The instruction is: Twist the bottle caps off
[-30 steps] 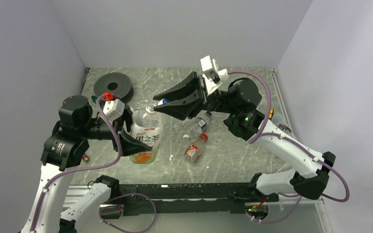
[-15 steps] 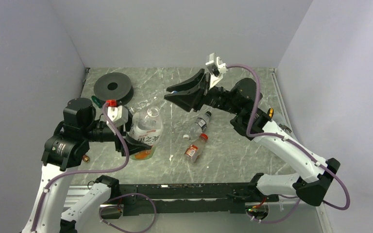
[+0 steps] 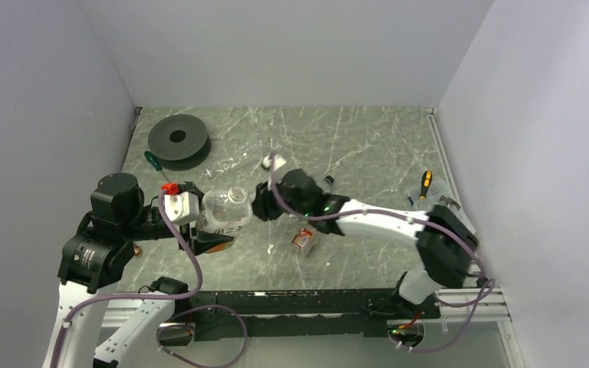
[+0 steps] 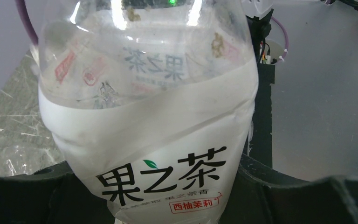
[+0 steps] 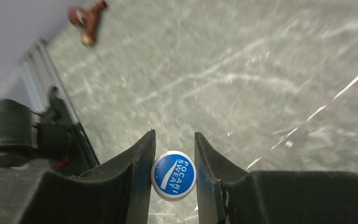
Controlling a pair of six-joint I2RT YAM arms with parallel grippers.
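Note:
My left gripper (image 3: pixel 203 230) is shut on the large bottle (image 3: pixel 226 215) with the white label and Chinese characters. The bottle fills the left wrist view (image 4: pixel 154 140) and its neck has no cap. My right gripper (image 5: pixel 173 154) is shut on a blue cap (image 5: pixel 173 175) marked POCARI SWEAT, above the table. In the top view the right gripper (image 3: pixel 263 205) sits low beside the large bottle's neck and the blue cap is hidden. The small red-brown-labelled bottle (image 3: pixel 304 239) lies in front of the right gripper. The small clear bottle (image 3: pixel 327 182) is mostly hidden.
A large black disc with a hole (image 3: pixel 178 138) lies at the back left, with a green-handled screwdriver (image 3: pixel 151 159) beside it. An orange-handled screwdriver (image 3: pixel 425 182) lies at the right edge. A small copper-coloured object (image 5: pixel 88 18) lies near the left arm.
My right arm has swung from high at the back down toward the table beside the large bottle's neck, carrying the blue cap. My left gripper has lowered the bottle a little.

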